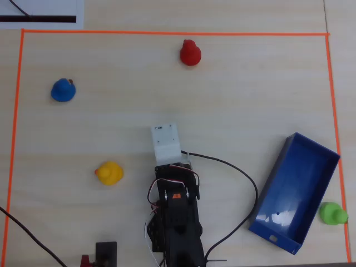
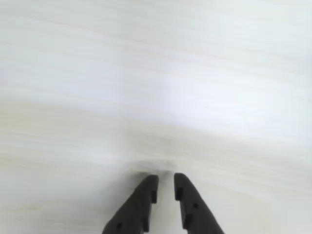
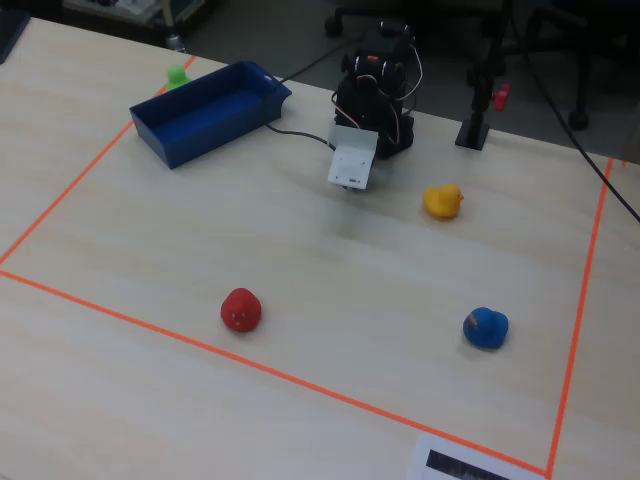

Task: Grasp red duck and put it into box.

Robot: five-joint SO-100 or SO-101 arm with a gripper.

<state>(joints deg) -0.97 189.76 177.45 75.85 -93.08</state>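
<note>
The red duck stands alone near the far tape line in the overhead view, and in the fixed view it is well in front of the arm. The blue box lies empty at the right in the overhead view and at the back left in the fixed view. My gripper hangs just above bare table, its black jaws almost together with nothing between them. In the overhead view the white wrist mount hides it. The duck is far from the gripper.
A blue duck, a yellow duck and a green duck beside the box stand on the table. Orange tape frames the work area. A black cable loops from the arm base toward the box.
</note>
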